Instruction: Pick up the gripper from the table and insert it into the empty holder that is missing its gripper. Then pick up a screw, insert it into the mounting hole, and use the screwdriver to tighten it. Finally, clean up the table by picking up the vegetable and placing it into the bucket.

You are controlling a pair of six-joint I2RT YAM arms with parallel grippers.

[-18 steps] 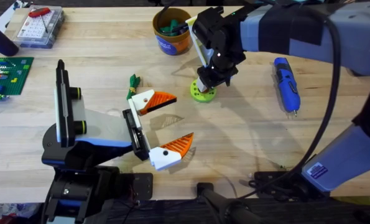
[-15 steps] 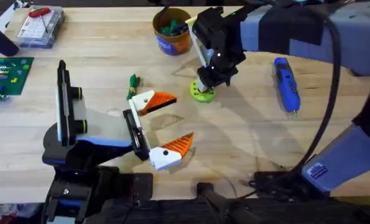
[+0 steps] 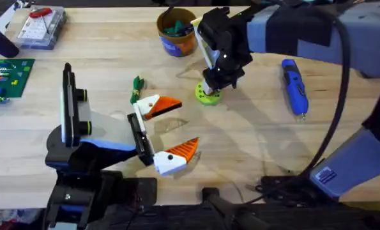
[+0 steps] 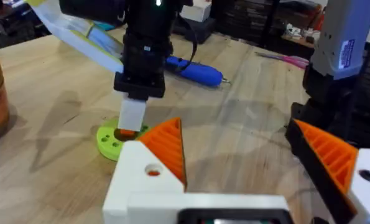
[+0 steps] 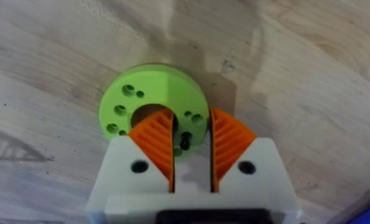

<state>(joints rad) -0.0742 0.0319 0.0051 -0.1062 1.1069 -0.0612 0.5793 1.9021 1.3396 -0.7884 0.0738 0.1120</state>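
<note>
My right gripper points down over a lime-green ring with small holes. In the right wrist view its orange pads stand a narrow gap apart over the ring, open, and a small dark screw stands between them, touching neither. My left gripper hovers wide open and holds nothing. The dark-green vegetable lies just beyond its far finger. The blue screwdriver lies at the right, and the bucket stands at the back. The loose gripper is in its holder on my left arm.
A clear parts box sits at the table's back left corner, with a green brick plate in front of it. Green pieces lie inside the bucket. Bare wood lies between the ring and the screwdriver.
The left arm has hardly moved. The right gripper has stayed over the ring.
</note>
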